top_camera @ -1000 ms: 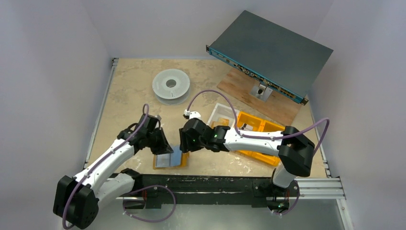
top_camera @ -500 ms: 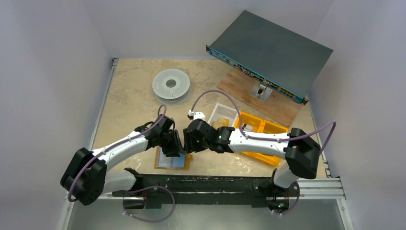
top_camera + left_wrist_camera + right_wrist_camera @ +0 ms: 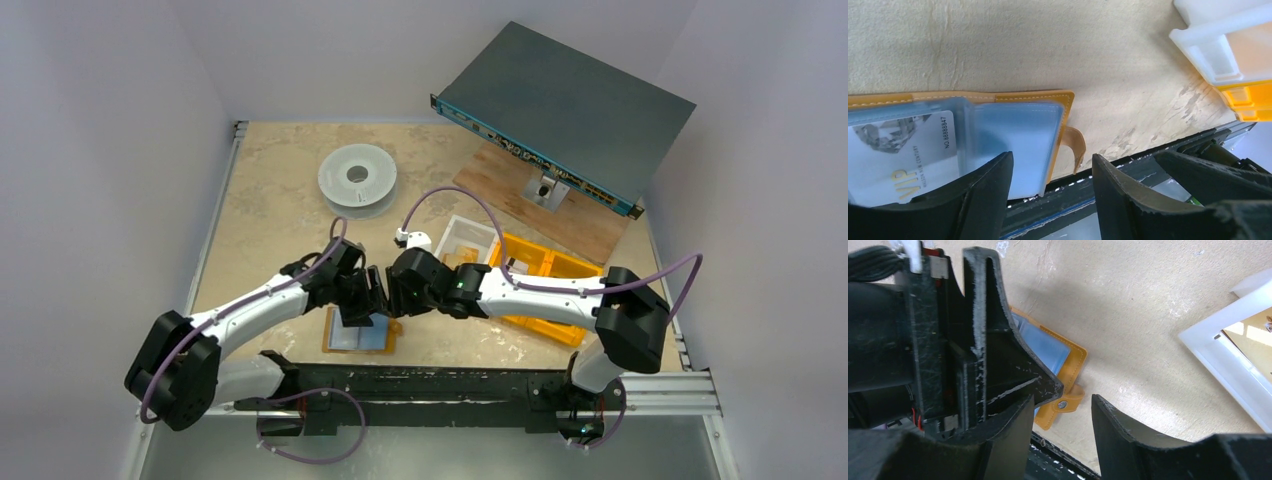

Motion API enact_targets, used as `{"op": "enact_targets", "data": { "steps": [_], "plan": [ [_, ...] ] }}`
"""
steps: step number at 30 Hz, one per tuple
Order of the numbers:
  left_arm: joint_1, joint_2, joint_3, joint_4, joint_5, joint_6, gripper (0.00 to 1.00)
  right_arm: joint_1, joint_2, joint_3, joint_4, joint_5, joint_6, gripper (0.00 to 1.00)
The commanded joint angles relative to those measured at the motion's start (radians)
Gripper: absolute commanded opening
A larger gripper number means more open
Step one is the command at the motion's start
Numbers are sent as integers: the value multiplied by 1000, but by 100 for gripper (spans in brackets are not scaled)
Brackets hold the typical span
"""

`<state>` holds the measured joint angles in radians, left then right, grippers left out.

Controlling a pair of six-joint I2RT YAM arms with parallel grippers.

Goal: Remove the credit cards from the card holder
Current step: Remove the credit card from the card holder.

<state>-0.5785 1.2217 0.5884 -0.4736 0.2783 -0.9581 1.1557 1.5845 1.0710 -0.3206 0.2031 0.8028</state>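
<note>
The card holder (image 3: 1020, 97) lies open and flat on the surface (image 3: 270, 230), close to the near edge and a little left of the middle, mustard cover down and clear sleeves up. One sleeve holds a pale VIP card (image 3: 903, 145) with a number printed along its long side. The sleeve beside it looks blue, and I cannot tell whether a card sits in it. The strap tab (image 3: 1076, 145) with its small snap sticks out from the holder's right edge, lying on the surface. The left tool (image 3: 1050, 185) hangs just above the right part of the holder with its fingers spread and nothing between them; sleeve and tab show through the gap. Whether it touches the sleeves I cannot tell. The right tool (image 3: 1060, 430) reaches in from the right, just beside the left tool, almost tip to tip with it. Its fingers also stand apart and pinch nothing, with the strap tab below the gap. Behind the right tool sits a white bin (image 3: 470, 220), and beside that, under the right forearm, the orange bins (image 3: 520, 245). A grey spool (image 3: 357, 180) lies in the far half, left of the middle. At the far right corner a rack unit (image 3: 565, 110) is propped tilted over a wooden board (image 3: 575, 225).
</note>
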Motion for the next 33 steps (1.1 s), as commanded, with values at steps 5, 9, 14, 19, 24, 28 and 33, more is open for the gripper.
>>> {"op": "enact_targets", "data": {
  "steps": [5, 9, 14, 19, 24, 28, 33],
  "plan": [
    [37, -90, 77, -57, -41, 27, 60, 29, 3, 22, 44, -16, -2, 46],
    [92, -127, 88, -120, -54, 58, 60, 47, 31, 44, 64, -31, -1, 46],
    [220, -188, 100, -255, -124, 106, 61, 79, 117, 114, 76, -56, -14, 45],
    [263, -228, 61, -307, -180, 86, 55, 88, 212, 176, 114, -110, -24, 45],
    [272, -248, -11, -274, -192, 49, 46, 88, 288, 200, 178, -193, -11, 42],
    [272, -255, -41, -272, -237, 38, 34, 77, 319, 184, 236, -221, 18, 39],
    [272, -254, -60, -265, -275, 36, 28, 46, 337, 138, 311, -246, 49, 35]
  ]
}}
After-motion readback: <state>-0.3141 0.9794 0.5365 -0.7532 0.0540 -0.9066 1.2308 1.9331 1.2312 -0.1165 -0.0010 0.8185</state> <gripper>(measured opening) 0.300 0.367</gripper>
